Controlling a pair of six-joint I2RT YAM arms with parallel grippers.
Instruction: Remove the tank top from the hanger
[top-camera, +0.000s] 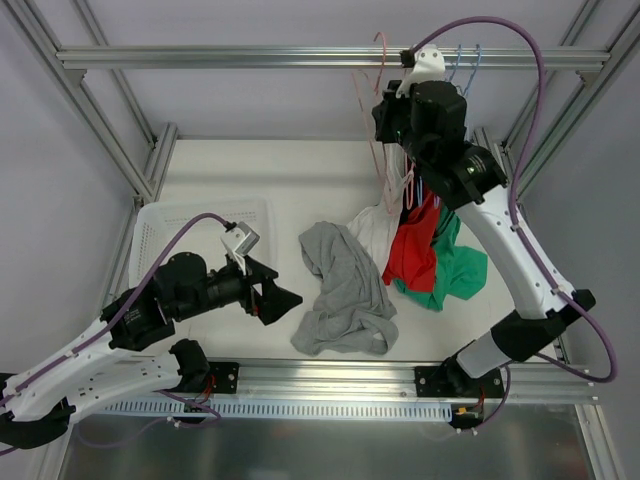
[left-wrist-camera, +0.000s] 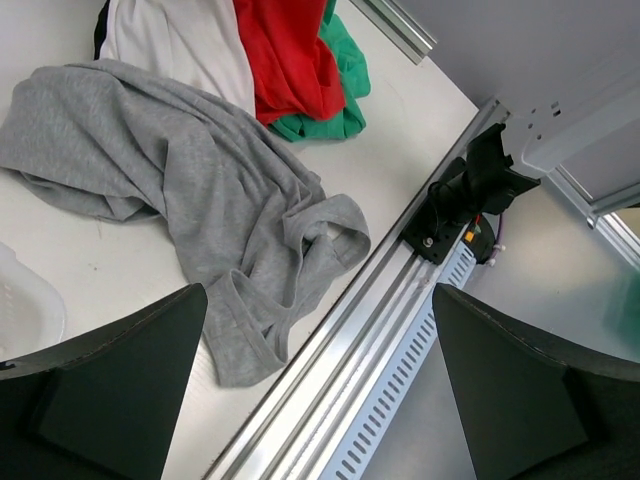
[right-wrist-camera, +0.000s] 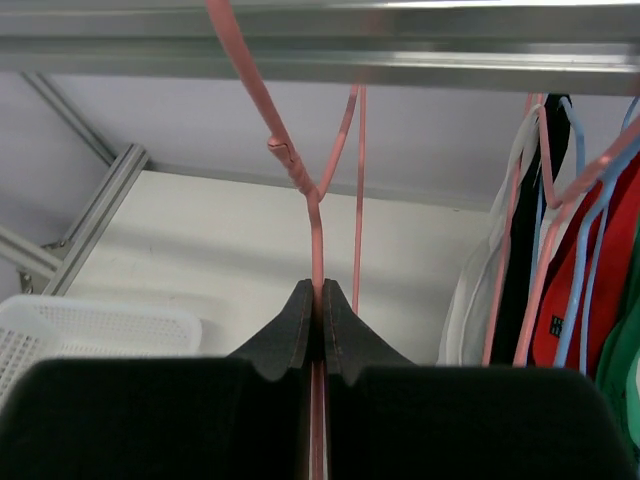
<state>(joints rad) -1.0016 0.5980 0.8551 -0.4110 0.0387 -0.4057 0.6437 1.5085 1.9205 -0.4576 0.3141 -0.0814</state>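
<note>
- The left gripper (left-wrist-camera: 315, 400) is nearest. Its two black fingers (left-wrist-camera: 100, 390) are spread wide apart. It holds nothing and touches nothing.
- Just past it lies the tank top (left-wrist-camera: 200, 190). It is one soft grey top, all crumpled, flat on the white table (top-camera: 280, 180). It is off the hanger and well apart from it.
- One white plastic basket (top-camera: 200, 215) full of little holes sits on the left side of the table.
- Three more tops hang in a bunch on the right: one white top (top-camera: 372, 228), one red top (top-camera: 412, 250) and one green top (top-camera: 455, 270).
- Far back, the right gripper (right-wrist-camera: 318, 320) is pinched tight on the hanger (right-wrist-camera: 290, 165). The hanger is one thin pink wire with a twist in its neck, and it is bare.
- It hangs up by the shiny metal bar (top-camera: 300, 57).
</note>
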